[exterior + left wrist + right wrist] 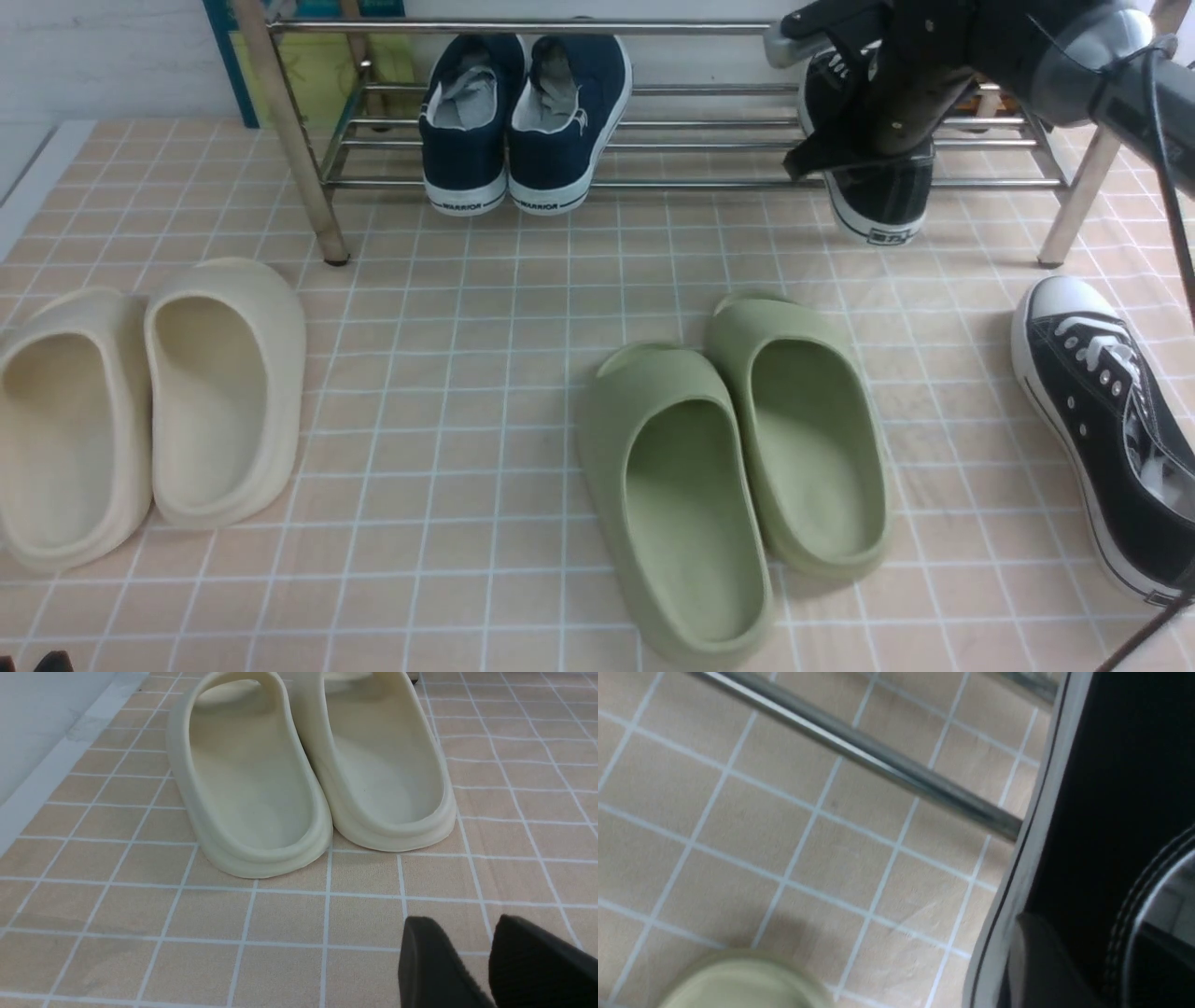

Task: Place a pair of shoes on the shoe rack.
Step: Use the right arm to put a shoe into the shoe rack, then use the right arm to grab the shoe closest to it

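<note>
Gripping, right: we cannot tell whether the right gripper (840, 103) is clamped or slack; it sits at the collar of the racked sneaker (882, 201) and hides most of it.
Right wrist view: one finger (1041, 961) lies against black canvas, and no gap shows that we could read.
Left gripper: the left gripper (460, 933) is part open and empty, low over the floor (280, 914) near the cream slippers (308, 779).
Racked sneaker: it is at the right end of the rack (653, 182), heel toward us, overhanging the front bar and dipping. We cannot say whether it sits settled.
Floor sneaker: the floor sneaker (1102, 420) is right of the green slippers (738, 467), well apart from its mate, with its toe toward the rack and its heel cut by the frame edge.
Handling: we judge it light. The canvas upper is soft and folds under a pinch, the rubber sole and toe cap are stiff and grippy, and the laces may snag.
Where to hold: we would pinch the heel collar or one side wall of the opening, with one finger inside.
Rack contents: the navy pair (523, 121) is left of centre, side by side and touching, heels toward us. One black sneaker is at the right, with bars showing between.
Progress: we judge one shoe of the pair racked or nearly so, with the other yet to lift.
</note>
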You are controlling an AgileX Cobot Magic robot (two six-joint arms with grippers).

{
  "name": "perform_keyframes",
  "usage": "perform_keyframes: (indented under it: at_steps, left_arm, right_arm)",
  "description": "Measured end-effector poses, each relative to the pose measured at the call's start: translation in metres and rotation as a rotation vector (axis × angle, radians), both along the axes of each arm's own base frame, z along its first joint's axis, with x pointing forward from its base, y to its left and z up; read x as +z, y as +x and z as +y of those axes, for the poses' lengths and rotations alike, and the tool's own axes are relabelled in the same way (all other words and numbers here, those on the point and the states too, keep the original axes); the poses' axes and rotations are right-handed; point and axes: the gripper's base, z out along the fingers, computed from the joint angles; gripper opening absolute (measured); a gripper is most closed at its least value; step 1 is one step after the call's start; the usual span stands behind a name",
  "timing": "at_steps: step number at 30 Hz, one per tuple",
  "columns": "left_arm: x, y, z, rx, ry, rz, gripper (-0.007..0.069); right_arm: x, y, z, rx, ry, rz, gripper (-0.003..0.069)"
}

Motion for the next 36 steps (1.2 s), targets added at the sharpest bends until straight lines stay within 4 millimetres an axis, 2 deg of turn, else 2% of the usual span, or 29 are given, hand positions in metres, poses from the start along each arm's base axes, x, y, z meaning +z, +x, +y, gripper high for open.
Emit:
perform_keyframes:
  at_steps: [1,2,4,9,13,15,18,19,22,23,25,26,28,29,30,31,32,34,35,36]
  left_arm:
    - [0.0,0.0,0.0,0.0,0.0,0.0,0.0237]
    - [0.0,0.0,0.0,0.0,0.0,0.0,0.0237]
    - [0.0,0.0,0.0,0.0,0.0,0.0,0.0237]
    - [0.0,0.0,0.0,0.0,0.0,0.0,0.0237]
    - [0.0,0.0,0.0,0.0,0.0,0.0,0.0237]
    - [0.0,0.0,0.0,0.001,0.008,0.0,0.0237]
    - [0.0,0.0,0.001,0.002,0.031,0.001,0.0237]
    - [0.0,0.0,0.001,0.002,0.032,0.001,0.0237]
    - [0.0,0.0,0.002,0.005,0.055,0.005,0.0237]
    - [0.0,0.0,0.002,0.005,0.056,0.005,0.0237]
    - [0.0,0.0,0.002,0.005,0.063,0.006,0.0237]
    - [0.0,0.0,0.002,0.005,0.063,0.006,0.0237]
    - [0.0,0.0,0.002,0.006,0.065,0.006,0.0237]
    - [0.0,0.0,0.002,0.006,0.065,0.006,0.0237]
    - [0.0,0.0,0.002,0.006,0.065,0.006,0.0237]
    - [0.0,0.0,0.002,0.006,0.065,0.006,0.0237]
    - [0.0,0.0,0.002,0.006,0.065,0.007,0.0237]
    - [0.0,0.0,0.002,0.006,0.067,0.007,0.0237]
    - [0.0,0.0,0.002,0.006,0.069,0.008,0.0237]
    - [0.0,0.0,0.002,0.006,0.068,0.008,0.0237]
  right_arm:
    - [0.001,0.0,-0.001,-0.001,0.0,-0.003,0.0251]
    - [0.002,0.002,-0.004,-0.007,0.002,-0.011,0.0311]
    - [0.005,0.002,-0.011,-0.025,-0.001,0.002,0.0384]
    - [0.022,-0.009,-0.021,-0.067,-0.03,0.117,0.0485]
    - [0.035,-0.014,-0.022,-0.064,-0.022,0.129,0.0496]
    - [0.047,-0.021,-0.021,-0.054,0.014,0.129,0.0498]
    - [0.078,-0.036,-0.018,-0.029,0.104,0.093,0.0493]
    - [0.08,-0.037,-0.018,-0.028,0.107,0.09,0.0491]
    - [0.11,-0.062,-0.02,-0.013,0.155,0.065,0.0471]
    - [0.111,-0.063,-0.021,-0.012,0.157,0.065,0.0468]
    - [0.119,-0.087,-0.026,-0.009,0.159,0.094,0.0445]
    - [0.119,-0.089,-0.026,-0.008,0.159,0.098,0.0443]
    - [0.112,-0.115,-0.033,-0.011,0.142,0.168,0.0417]
    - [0.11,-0.12,-0.034,-0.012,0.139,0.18,0.0416]
    - [0.101,-0.138,-0.038,-0.017,0.125,0.233,0.04]
    - [0.099,-0.14,-0.039,-0.018,0.123,0.24,0.0398]
    - [0.089,-0.16,-0.044,-0.023,0.109,0.292,0.0388]
    - [0.078,-0.182,-0.05,-0.027,0.094,0.343,0.0379]
    - [0.069,-0.2,-0.055,-0.032,0.087,0.374,0.0376]
    - [0.069,-0.209,-0.057,-0.035,0.087,0.368,0.0374]
